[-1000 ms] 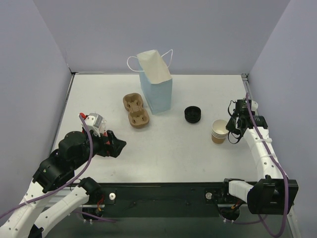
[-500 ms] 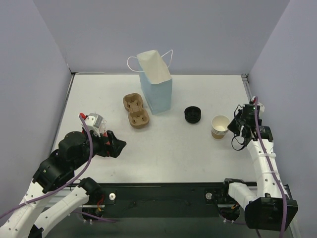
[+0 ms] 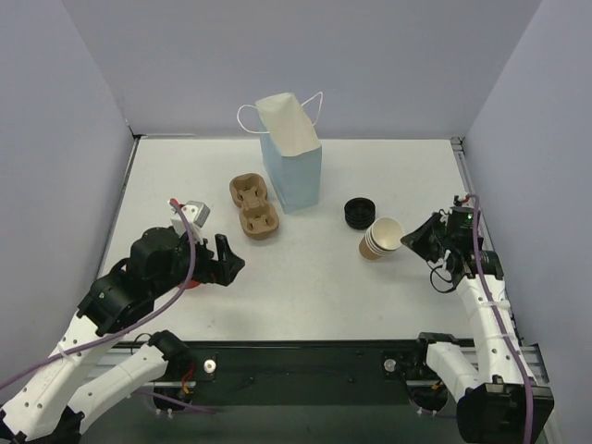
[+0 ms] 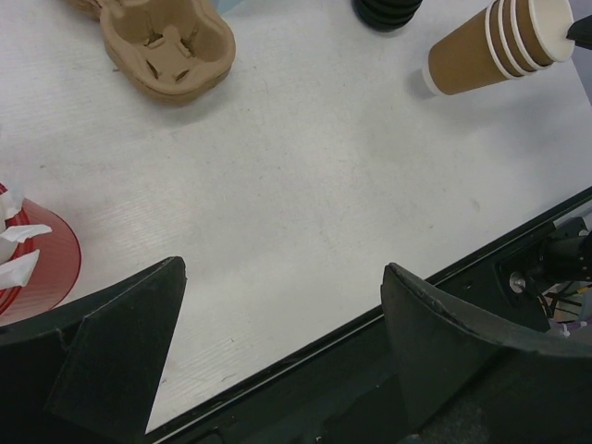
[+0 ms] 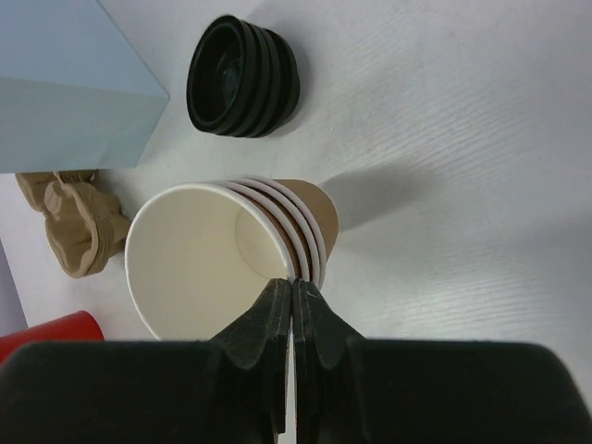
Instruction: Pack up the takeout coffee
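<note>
My right claw [image 5: 294, 294] is pressed together on the rim of the kraft cups [image 5: 231, 264], one finger inside the mouth and one outside, pinching the wall of the innermost cup. The cups are nested in one stack, and I count four rims. The stack is tipped well over. Its long axis runs from its base, low and toward the left, up to its open mouth, which faces right toward my wrist. I cannot tell whether the base touches the surface [image 3: 314, 287].

My left claw [image 4: 282, 270] is spread wide and holds nothing. It hangs above the near left part of the surface. One red cup [image 4: 37, 264] sits just under its left finger, mostly cut off, so I cannot tell which way it points.

Just beyond the kraft cups lies one stack of black lids [image 5: 243, 76], nested, and I cannot count them exactly. The kraft cups are on the right half of the surface, just beside these lids and well apart from the tray [image 3: 253, 205].

There is one tray, tan pulp with two holes, both empty, lying left of middle. One light blue bag [image 3: 294, 166] with white handles stands upright just beside it, toward the back.

The surface is white and matte, with a black rail along its near edge. Plain pale lilac walls [image 3: 370, 65] close it in on three sides.
</note>
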`<state>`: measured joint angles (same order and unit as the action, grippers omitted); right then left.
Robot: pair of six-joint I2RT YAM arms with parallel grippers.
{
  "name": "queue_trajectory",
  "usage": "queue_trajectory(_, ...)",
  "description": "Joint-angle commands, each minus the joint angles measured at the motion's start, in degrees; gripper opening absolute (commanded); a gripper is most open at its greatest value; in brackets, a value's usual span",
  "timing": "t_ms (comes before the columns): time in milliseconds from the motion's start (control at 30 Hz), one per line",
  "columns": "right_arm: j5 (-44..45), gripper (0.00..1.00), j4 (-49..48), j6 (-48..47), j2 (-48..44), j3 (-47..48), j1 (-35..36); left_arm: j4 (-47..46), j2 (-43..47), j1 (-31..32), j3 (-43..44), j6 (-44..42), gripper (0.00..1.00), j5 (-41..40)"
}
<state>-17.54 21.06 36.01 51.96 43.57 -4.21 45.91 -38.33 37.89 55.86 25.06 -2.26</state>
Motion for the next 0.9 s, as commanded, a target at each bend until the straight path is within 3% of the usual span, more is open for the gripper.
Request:
queue_trajectory(0, -2.68, 0.00, -1.28, 1.17, 0.60, -2.88, 0.69, -4.33, -3.42, 0.26, 3.56, -1.33, 0.95, 2.26)
queue_trajectory(200, -4.77, 0.00, 2.23, 3.27, -1.78, 6.25, 0.78, -6.88, -6.41, 0.34, 3.65, -1.94, 0.93, 2.87)
queue_trajectory(433, -3.91, 0.00, 1.53, 2.32, -3.71, 1.87, 1.31, -8.64, -8.43, 0.69, 3.12, -1.24, 0.93, 4.81)
queue_trajectory(600, 0.22, 0.00, 4.24, -0.50, -4.15, 6.43, 1.31, -8.73, -7.99, 0.69, 2.42, -1.15, 0.93, 4.37)
queue_trajectory(733, -1.79, 0.00, 5.04, -2.17, -2.14, 11.53, 1.57, -8.21, -7.64, 0.69, 3.11, -1.68, 0.93, 3.85)
queue_trajectory(867, -2.61, 0.00, 5.39, -2.61, -0.38, 16.18, 7.70, -6.28, -7.55, 0.69, 5.05, -3.17, 0.93, 2.79)
